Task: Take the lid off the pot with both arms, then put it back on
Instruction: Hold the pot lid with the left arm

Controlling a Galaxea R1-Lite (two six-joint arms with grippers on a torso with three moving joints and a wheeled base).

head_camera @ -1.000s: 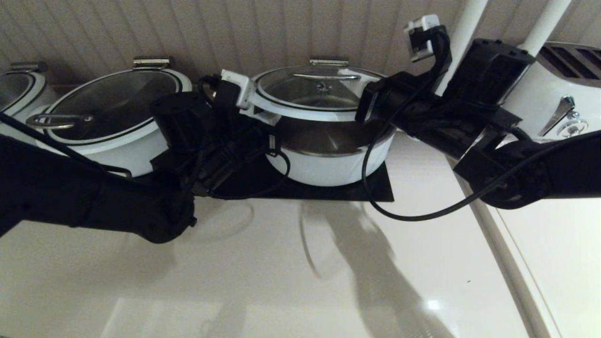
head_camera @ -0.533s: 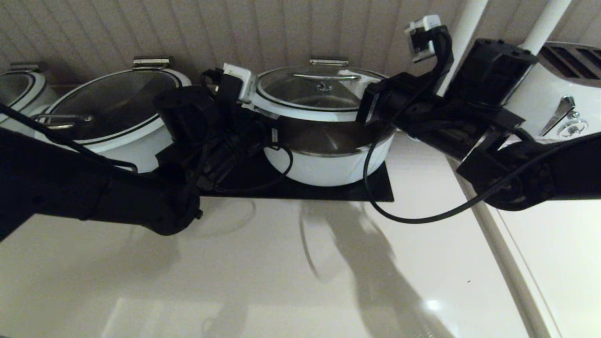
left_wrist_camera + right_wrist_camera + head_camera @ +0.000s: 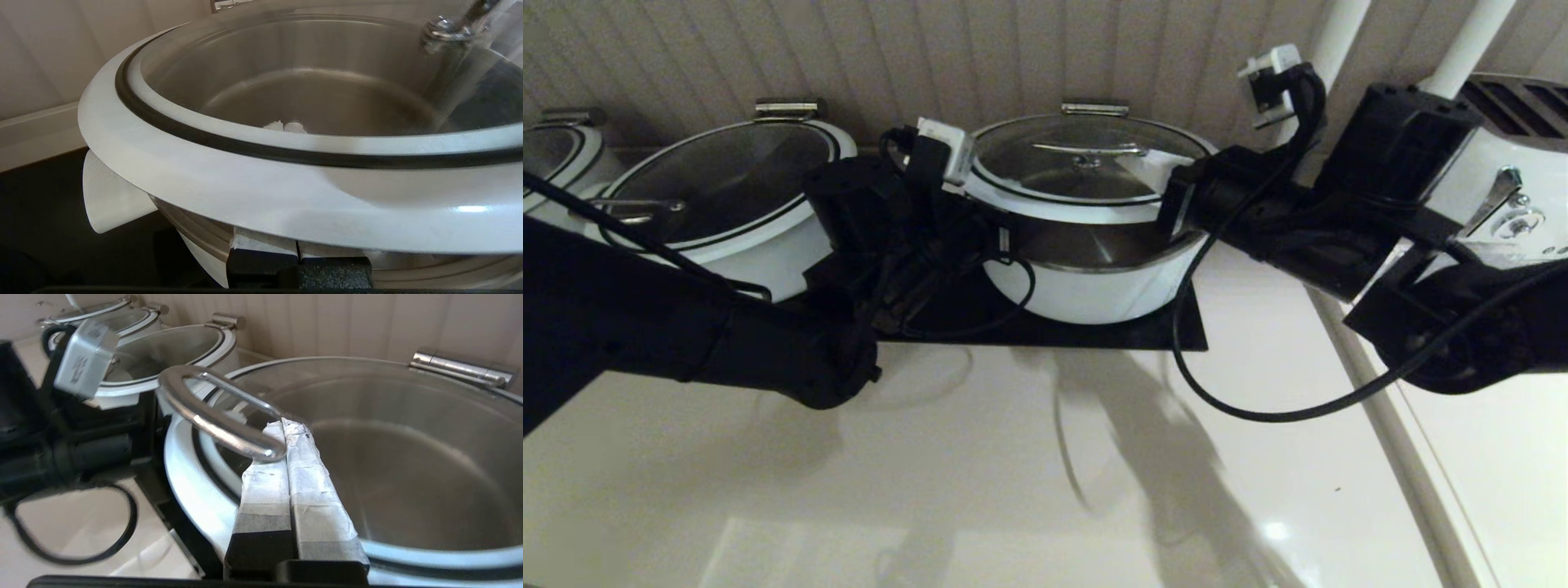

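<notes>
Above the pot (image 3: pixel 1094 282), the lid (image 3: pixel 1086 175) hangs tilted, front edge raised, hinge clip (image 3: pixel 1094 107) at the back. Our left gripper (image 3: pixel 298 249) has its fingers together beneath the rim; our right gripper (image 3: pixel 288 457) has its taped fingers pressed together over the rim by the handle (image 3: pixel 216 412). Uneven lowering could make the lid slip or seat crooked. We see an empty steel bowl (image 3: pixel 408 465) in the pot.

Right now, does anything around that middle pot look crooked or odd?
Yes. The lid is not seated: it tilts above the pot, with the steel bowl showing in the gap. The left gripper and right gripper flank it. Nothing looks spilled or broken.
</notes>
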